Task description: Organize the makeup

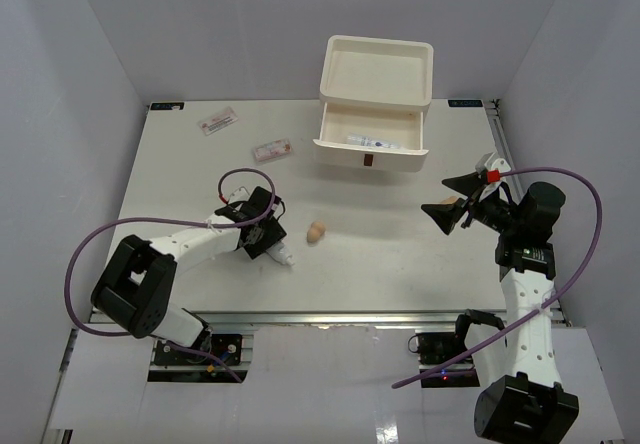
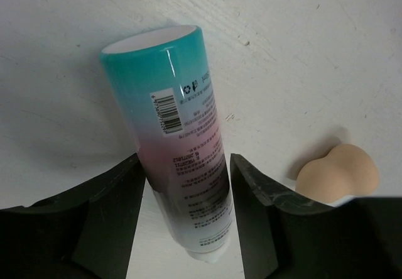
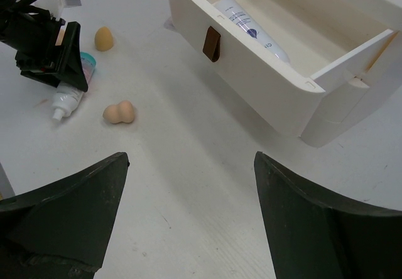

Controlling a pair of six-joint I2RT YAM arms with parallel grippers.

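A white tube with a pink label and teal band (image 2: 182,141) lies on the table. My left gripper (image 2: 187,216) is open, its jaws on either side of the tube's lower half; the left finger touches it and the right stands just apart. The gripper (image 1: 262,234) also shows in the top view. A peach two-lobed sponge (image 1: 316,231) lies just to its right (image 2: 338,173). A second peach sponge (image 3: 103,38) lies beyond the left gripper. Two flat pink packets (image 1: 217,121) (image 1: 272,150) lie at the back left. My right gripper (image 1: 450,209) is wide open and empty above the table (image 3: 188,216).
The white drawer box (image 1: 377,69) stands at the back centre. Its lowest drawer (image 1: 345,151) with a brown handle is pulled out and holds a white tube-like item (image 3: 251,31). The box's top is an open tray. Grey walls enclose the table.
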